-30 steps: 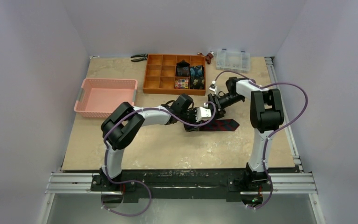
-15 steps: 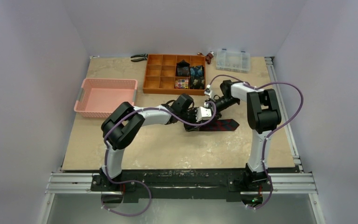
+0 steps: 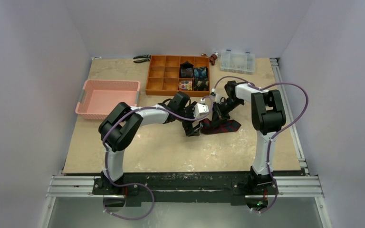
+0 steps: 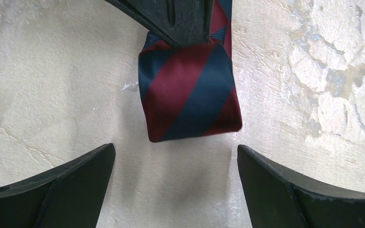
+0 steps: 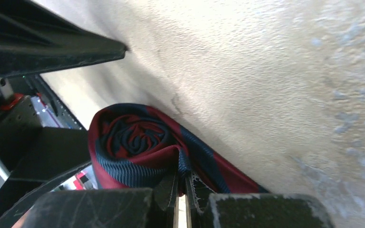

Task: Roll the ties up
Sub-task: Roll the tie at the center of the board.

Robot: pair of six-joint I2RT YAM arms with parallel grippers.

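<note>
A navy tie with red diagonal stripes (image 4: 190, 92) lies partly rolled on the table, its flat tail (image 3: 227, 126) stretching right. In the right wrist view the spiral of the roll (image 5: 133, 140) shows end-on. My right gripper (image 5: 184, 185) is shut on a fold at the roll's edge, and its fingers (image 4: 176, 19) come in from above in the left wrist view. My left gripper (image 4: 176, 156) stands open just short of the roll, touching nothing. Four rolled ties, two dark, one blue (image 3: 200, 74) and one multicoloured (image 3: 185, 85), sit in the tray compartments.
An orange compartment tray (image 3: 164, 76) stands at the back centre. A pink basket (image 3: 105, 99) sits at the left. Pliers (image 3: 141, 58) and a clear plastic box (image 3: 237, 61) lie along the far edge. Purple cables loop around both arms.
My left gripper has opened and drawn back to the left, off the roll. My right gripper has closed on the tie's roll and moved down.
</note>
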